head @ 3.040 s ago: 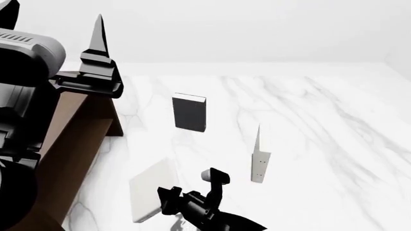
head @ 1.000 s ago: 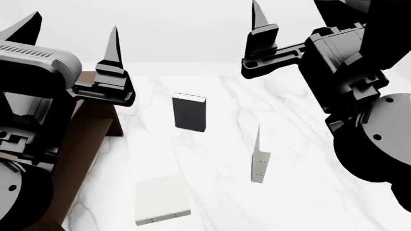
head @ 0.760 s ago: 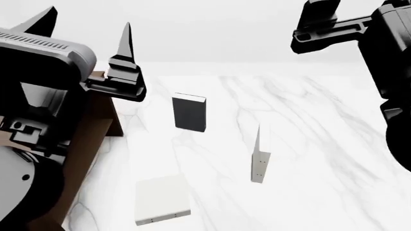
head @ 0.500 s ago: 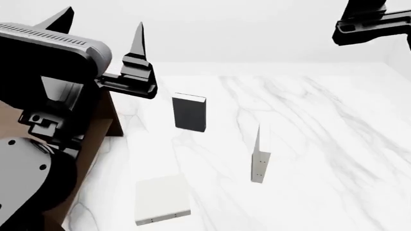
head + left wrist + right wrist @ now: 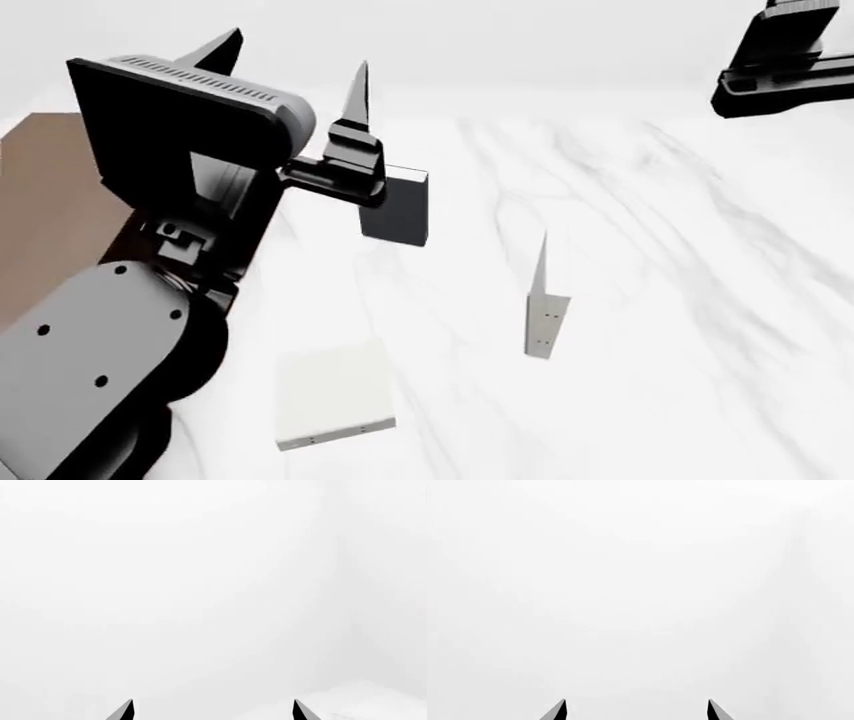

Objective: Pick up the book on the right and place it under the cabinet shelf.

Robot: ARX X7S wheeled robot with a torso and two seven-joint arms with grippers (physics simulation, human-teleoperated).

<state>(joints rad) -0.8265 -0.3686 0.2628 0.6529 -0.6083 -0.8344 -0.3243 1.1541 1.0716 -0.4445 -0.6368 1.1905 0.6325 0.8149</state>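
The plain off-white rectangular book (image 5: 332, 397) lies flat on the white marble floor (image 5: 667, 300), near the large dark brown wooden cabinet (image 5: 54, 210) and touching neither gripper. The left gripper (image 5: 294, 80) is raised, fingers spread wide, holding nothing. The right gripper (image 5: 635, 711) shows two separated tips in its wrist view, apparently open and empty. A dark charcoal book (image 5: 400, 208) and a pale thin book (image 5: 545, 300) stand upright, well apart.
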